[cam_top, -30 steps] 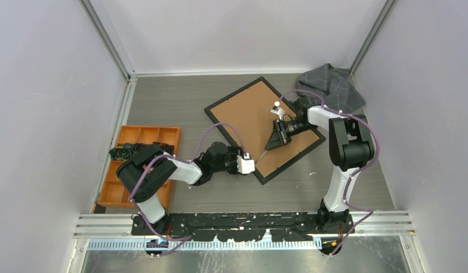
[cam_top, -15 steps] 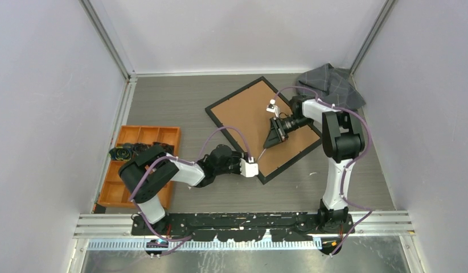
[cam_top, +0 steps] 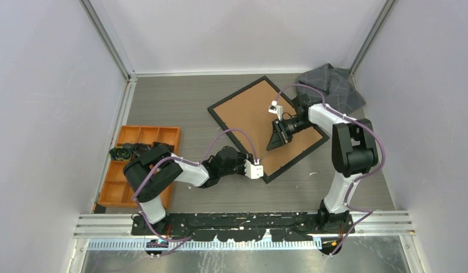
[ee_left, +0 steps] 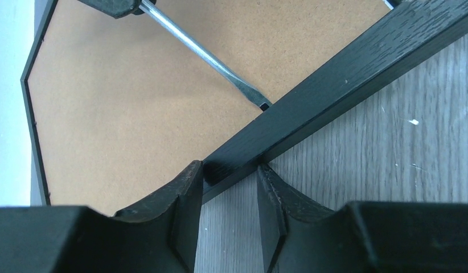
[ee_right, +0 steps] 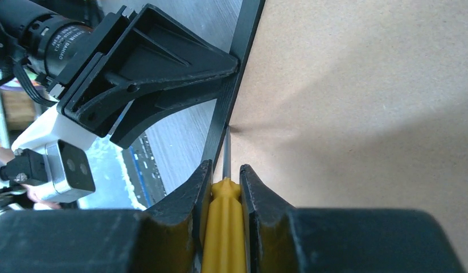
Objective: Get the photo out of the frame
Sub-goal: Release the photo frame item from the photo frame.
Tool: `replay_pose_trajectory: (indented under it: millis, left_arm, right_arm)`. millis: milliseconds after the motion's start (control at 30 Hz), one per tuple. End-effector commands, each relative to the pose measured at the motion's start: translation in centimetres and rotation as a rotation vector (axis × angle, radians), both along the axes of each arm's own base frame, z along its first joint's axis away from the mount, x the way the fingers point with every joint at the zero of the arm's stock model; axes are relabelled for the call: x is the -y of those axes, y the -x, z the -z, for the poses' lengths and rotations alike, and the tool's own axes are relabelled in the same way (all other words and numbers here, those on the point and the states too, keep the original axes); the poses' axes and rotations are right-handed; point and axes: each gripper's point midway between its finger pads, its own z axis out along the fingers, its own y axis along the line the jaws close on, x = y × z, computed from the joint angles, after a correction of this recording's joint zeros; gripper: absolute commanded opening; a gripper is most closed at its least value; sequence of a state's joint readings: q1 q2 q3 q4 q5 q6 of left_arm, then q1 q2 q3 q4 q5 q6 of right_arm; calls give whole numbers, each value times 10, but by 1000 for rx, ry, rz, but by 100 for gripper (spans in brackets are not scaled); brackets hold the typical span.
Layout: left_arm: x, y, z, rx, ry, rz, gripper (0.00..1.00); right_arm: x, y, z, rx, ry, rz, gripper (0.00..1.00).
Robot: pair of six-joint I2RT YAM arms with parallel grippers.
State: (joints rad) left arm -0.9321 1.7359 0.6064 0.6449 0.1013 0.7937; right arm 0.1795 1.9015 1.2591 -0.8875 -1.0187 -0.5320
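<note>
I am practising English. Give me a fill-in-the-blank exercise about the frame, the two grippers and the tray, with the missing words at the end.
1. The frame lies with its ____ back facing up.
2. The right gripper holds a screwdriver with a ____ handle.
3. The left gripper is shut on the frame's ____ border.
4. The compartment tray is ____.

Missing words: brown, yellow, black, orange.

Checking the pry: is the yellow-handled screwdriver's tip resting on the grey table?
No, the screwdriver's tip meets the black rectangular frame's inner edge.

Orange tray (cam_top: 142,135), gray cloth (cam_top: 334,85), screwdriver (ee_right: 222,227)
</note>
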Motion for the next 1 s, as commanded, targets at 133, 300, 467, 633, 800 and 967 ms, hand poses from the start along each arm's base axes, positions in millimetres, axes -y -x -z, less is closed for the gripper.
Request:
replay_pose_trajectory:
  millis: [133, 300, 467, 633, 800, 967]
  left_arm:
    - [-5, -8, 20, -63, -50, -64, 31]
    - [-5, -10, 20, -70, -52, -81, 28]
    - [-4, -14, 20, -89, -59, -112, 25]
    - [-4, -16, 20, -117, -67, -137, 23]
    - [-3, -18, 20, -119, -67, -151, 23]
    - [-2, -19, 21, -125, -68, -154, 22]
  right_arm:
    - [-23, 56, -1, -39, 181, -58, 1]
    - [-32, 67, -5, -65, 224, -58, 1]
    - [-38, 84, -12, -115, 254, -59, 1]
    - [-53, 95, -27, -156, 232, -28, 1]
    - [-61, 108, -32, -163, 243, -45, 1]
    - [-69, 114, -31, -205, 234, -61, 1]
